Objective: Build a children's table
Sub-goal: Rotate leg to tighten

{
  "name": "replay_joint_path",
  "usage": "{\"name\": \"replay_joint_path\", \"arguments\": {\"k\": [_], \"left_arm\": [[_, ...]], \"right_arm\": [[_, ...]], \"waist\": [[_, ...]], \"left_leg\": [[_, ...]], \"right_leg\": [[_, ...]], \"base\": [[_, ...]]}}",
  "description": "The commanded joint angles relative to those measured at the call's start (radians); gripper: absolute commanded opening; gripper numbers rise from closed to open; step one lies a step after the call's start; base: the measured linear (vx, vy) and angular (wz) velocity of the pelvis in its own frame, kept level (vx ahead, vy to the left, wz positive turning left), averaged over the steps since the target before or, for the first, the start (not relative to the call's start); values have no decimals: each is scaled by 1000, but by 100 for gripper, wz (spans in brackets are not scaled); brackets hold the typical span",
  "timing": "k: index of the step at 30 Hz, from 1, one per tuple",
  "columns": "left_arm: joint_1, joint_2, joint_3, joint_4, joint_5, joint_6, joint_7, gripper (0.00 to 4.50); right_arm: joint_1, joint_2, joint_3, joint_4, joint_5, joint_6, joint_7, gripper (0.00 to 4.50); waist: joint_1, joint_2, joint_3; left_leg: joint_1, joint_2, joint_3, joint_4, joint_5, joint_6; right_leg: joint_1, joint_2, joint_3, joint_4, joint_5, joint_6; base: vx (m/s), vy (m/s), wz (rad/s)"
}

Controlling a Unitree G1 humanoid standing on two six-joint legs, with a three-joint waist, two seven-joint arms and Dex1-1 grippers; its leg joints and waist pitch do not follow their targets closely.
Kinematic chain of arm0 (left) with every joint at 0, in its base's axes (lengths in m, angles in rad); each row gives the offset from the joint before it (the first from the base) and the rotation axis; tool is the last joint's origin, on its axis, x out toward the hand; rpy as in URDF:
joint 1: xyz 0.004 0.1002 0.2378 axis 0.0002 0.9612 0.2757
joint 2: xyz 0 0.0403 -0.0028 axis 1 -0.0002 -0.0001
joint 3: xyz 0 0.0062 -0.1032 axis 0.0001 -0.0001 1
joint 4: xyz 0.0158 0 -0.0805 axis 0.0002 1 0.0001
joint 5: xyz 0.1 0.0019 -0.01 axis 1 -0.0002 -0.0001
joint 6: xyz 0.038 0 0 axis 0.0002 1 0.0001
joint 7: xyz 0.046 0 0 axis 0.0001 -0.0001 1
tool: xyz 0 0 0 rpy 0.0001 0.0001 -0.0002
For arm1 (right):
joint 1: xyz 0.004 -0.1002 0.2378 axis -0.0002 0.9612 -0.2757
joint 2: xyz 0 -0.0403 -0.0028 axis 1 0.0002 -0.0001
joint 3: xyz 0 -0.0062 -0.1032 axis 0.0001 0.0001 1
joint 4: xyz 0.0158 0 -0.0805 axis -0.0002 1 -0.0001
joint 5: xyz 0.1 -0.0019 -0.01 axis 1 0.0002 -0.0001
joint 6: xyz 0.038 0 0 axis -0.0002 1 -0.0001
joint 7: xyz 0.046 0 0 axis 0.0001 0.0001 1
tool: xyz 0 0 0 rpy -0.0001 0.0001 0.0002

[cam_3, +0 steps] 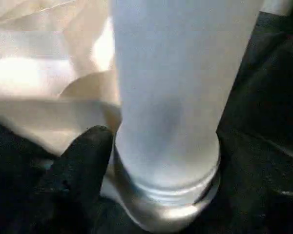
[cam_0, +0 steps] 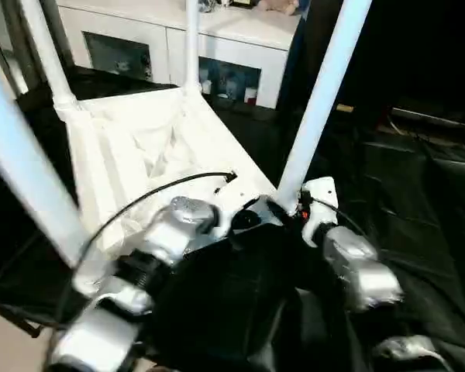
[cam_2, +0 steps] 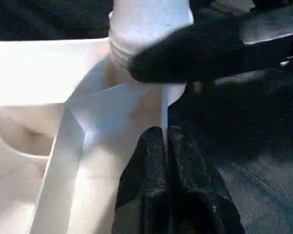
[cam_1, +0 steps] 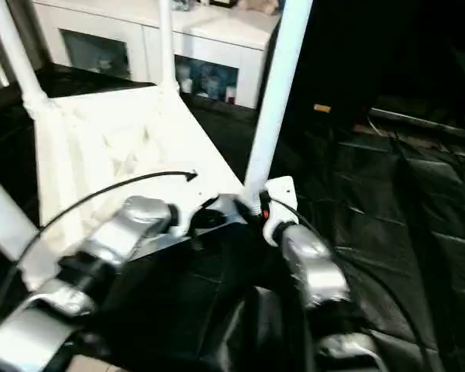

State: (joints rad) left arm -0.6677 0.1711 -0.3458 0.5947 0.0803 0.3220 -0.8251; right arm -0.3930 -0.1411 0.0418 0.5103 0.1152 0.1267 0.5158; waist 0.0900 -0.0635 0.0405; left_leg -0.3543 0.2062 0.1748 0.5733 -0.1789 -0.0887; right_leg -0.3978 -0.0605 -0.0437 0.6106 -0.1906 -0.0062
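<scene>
With all four legs already standing up out of the upside-down children's table [cam_0: 139, 147], it looks nearly done: the left pincer [cam_2: 163, 146] is pinched tight on the corner rim, the right pincer [cam_3: 151, 195] loosely straddles the near leg [cam_0: 322, 93], probably just seating it.

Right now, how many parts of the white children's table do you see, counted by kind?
table top: 1
legs: 4
Total: 5
</scene>
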Motion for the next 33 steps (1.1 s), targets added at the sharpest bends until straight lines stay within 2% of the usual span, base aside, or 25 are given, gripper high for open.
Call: {"name": "replay_joint_path", "arguments": {"k": [1,2,3,7,8,9,10,12,17,23,27,33], "left_arm": [[13,-10,-30,0,-2,-7,-16,0],[38,32,-37,-41,-17,0,-93,0],[51,54,-43,-61,-24,-21,-139,0],[105,142,-49,-154,-82,-27,-306,0],[120,166,-48,-184,-103,-13,-346,0],[133,187,-45,-209,-121,-21,-382,0],[137,194,-44,-217,-127,-25,-395,0],[148,213,-29,-231,-143,-28,-416,0],[165,268,-24,-253,-144,-39,-461,0],[171,278,-16,-271,-141,-31,-465,0],[169,275,-14,-268,-141,-33,-461,0],[172,272,-22,-268,-144,-34,-451,0]], "right_arm": [[2,14,82,-40,14,5,97,362],[17,-48,109,-77,19,10,208,375],[22,-73,114,-92,29,14,255,375],[33,-165,122,-138,65,21,405,375],[35,-185,121,-151,77,33,446,375],[37,-203,122,-163,87,43,486,375],[38,-209,123,-166,90,46,501,375],[39,-237,134,-170,88,51,543,375],[41,-256,151,-181,105,73,597,375],[41,-255,170,-168,88,69,613,375],[32,-244,164,-161,95,72,608,332],[46,-238,170,-169,100,77,612,283]], "waist": [[2,1,-49],[0,-4,-49],[3,-3,-49],[0,0,-49],[0,2,-50],[-1,-1,-49],[1,3,-49],[5,1,-47],[7,-1,-47],[5,-4,-48],[5,-3,-49],[6,-5,-51]], "left_leg": [[0,23,-6,-69,-234,14],[-1,22,-5,-68,-223,18],[-3,24,-6,-66,-209,27],[-1,27,-4,-66,-197,43],[3,29,-3,-66,-202,46],[2,29,-2,-65,-201,48],[5,30,-1,-65,-195,48],[9,30,2,-65,-196,47],[5,27,1,-67,-207,30],[4,27,1,-65,-188,28],[4,27,2,-63,-168,32],[5,26,2,-61,-161,33]], "right_leg": [[42,-73,40,-85,-263,-145],[44,-72,39,-85,-255,-149],[49,-74,39,-81,-232,-156],[45,-72,40,-75,-185,-178],[43,-70,40,-72,-169,-195],[43,-69,40,-71,-162,-200],[42,-69,40,-69,-151,-206],[38,-69,41,-70,-151,-213],[42,-71,41,-72,-200,-193],[43,-72,41,-70,-192,-192],[44,-70,41,-65,-153,-201],[46,-70,41,-64,-141,-205]], "base": [[0,0,0],[0,0,0],[0,0,0],[0,0,0],[0,0,0],[0,0,0],[0,0,0],[0,0,0],[0,0,0],[0,0,0],[0,0,0],[0,0,0]]}}
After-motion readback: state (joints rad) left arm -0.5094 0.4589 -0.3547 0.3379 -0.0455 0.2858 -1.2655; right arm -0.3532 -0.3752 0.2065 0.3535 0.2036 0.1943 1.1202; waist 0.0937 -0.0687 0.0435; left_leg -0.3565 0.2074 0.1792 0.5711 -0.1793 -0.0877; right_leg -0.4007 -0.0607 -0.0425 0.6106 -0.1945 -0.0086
